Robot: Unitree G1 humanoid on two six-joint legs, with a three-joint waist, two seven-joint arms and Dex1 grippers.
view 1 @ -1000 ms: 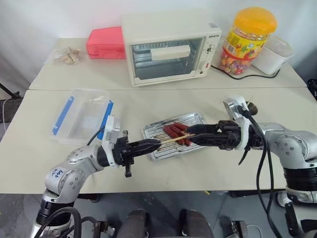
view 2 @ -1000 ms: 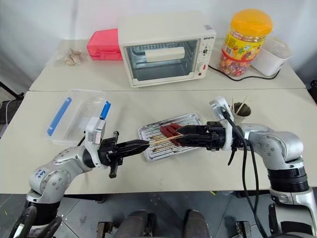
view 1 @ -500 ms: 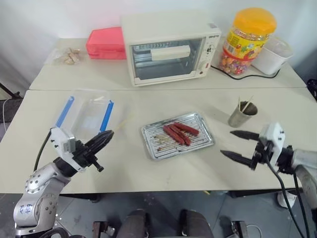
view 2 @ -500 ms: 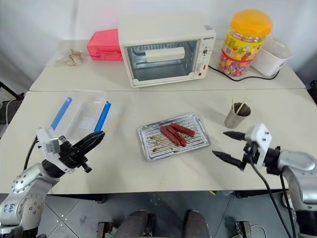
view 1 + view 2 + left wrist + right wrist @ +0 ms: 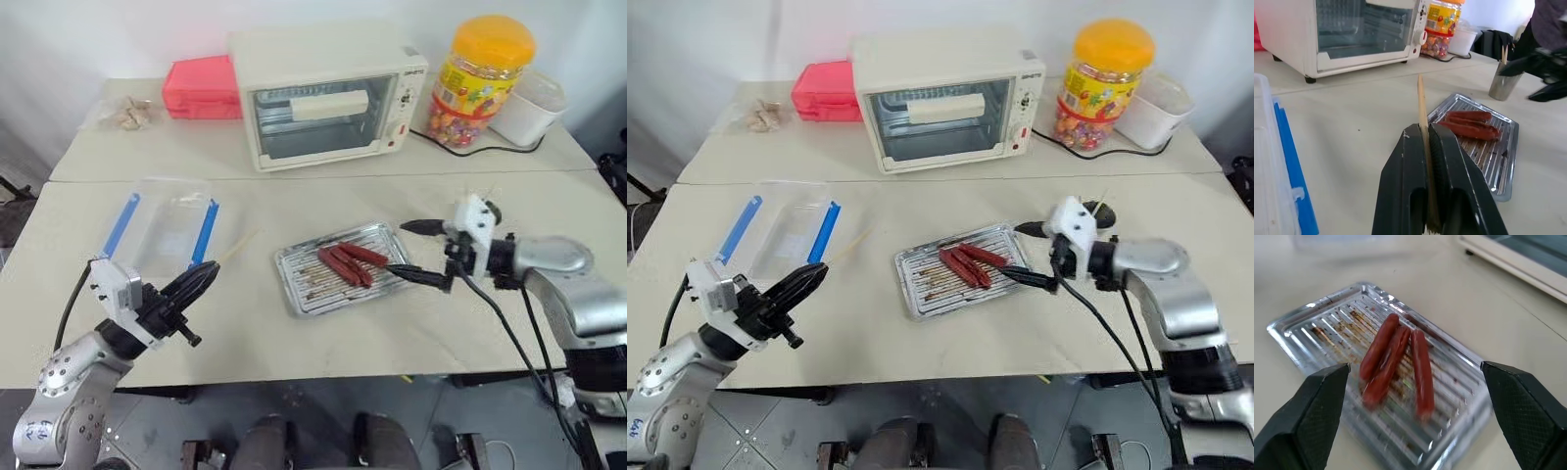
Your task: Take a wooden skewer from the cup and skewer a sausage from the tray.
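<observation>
Left hand (image 5: pixel 204 277), lower left, clenches skewer (image 5: pixel 1421 110); right hand (image 5: pixel 411 250) gapes beside tray (image 5: pixel 294 294): centre one sausage (image 5: pixel 1421 374) squarely.

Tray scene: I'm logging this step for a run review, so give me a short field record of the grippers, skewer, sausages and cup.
left gripper: shut on the wooden skewer, held off to the left of the tray
right gripper: open, at the tray's right edge
tray: on the near table, between the two arms
sausages: three, side by side in the tray, none skewered
cup: upright beyond the tray, skewers inside
</observation>
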